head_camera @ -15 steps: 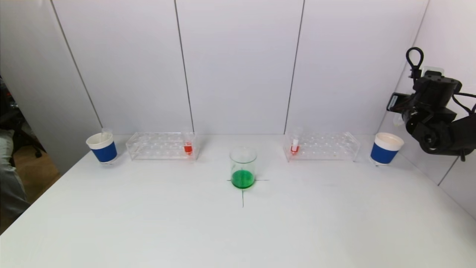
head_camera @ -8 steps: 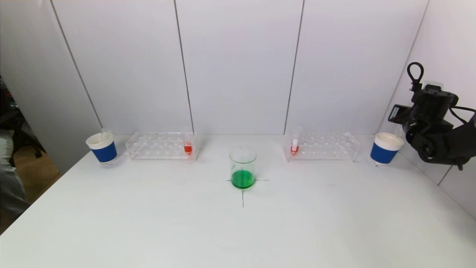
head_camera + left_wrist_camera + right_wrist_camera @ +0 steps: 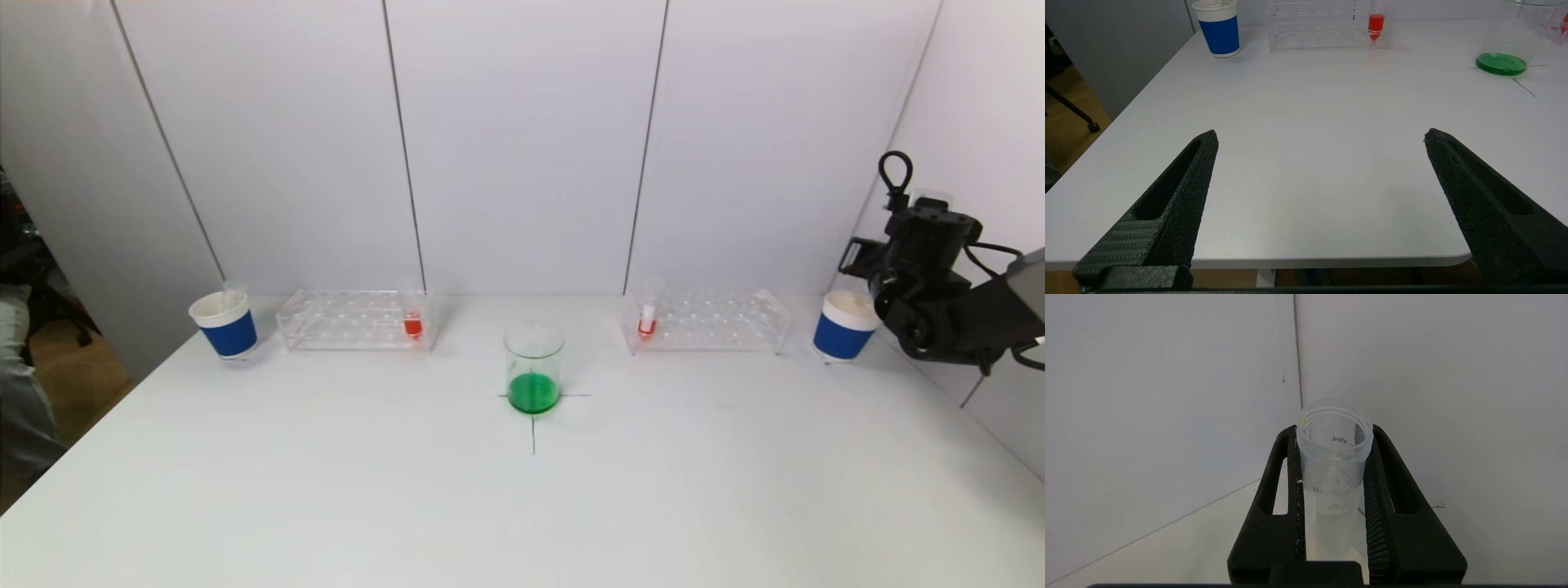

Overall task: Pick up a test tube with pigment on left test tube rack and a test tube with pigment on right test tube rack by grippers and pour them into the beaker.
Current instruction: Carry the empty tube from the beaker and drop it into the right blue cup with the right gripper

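A glass beaker (image 3: 534,367) with green liquid stands at the table's middle. The left rack (image 3: 353,320) holds a tube with red pigment (image 3: 413,320). The right rack (image 3: 707,322) holds another red tube (image 3: 647,320). My right gripper (image 3: 861,260) is at the far right, just above the right blue cup (image 3: 846,327). In the right wrist view it (image 3: 1333,433) is shut on a clear test tube (image 3: 1335,457) that looks empty. My left gripper (image 3: 1319,132) is open and empty over the table's near edge, out of the head view.
A second blue cup (image 3: 224,324) stands left of the left rack, with a clear tube in it. A black cross is marked on the table under the beaker. Walls close in behind and to the right of the right arm.
My right arm has come down and a little leftward with the clear tube, ending just above the right blue cup. Nothing else has moved.
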Tool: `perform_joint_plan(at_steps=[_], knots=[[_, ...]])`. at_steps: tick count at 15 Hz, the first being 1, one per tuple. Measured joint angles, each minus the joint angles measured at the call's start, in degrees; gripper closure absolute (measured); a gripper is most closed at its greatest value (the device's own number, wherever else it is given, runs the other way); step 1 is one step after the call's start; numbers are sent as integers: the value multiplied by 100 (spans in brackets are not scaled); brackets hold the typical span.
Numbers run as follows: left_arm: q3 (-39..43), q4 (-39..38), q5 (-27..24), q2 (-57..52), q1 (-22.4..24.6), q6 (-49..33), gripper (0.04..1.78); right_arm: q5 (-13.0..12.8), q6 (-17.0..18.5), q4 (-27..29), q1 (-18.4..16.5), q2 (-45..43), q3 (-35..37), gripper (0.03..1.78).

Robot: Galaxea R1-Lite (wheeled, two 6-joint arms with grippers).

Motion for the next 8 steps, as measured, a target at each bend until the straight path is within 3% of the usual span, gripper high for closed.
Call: perform_joint_plan(at_steps=[8], knots=[[-2,0,-2,0,0,0,6,-7,-15,-339,33,140,318,134]])
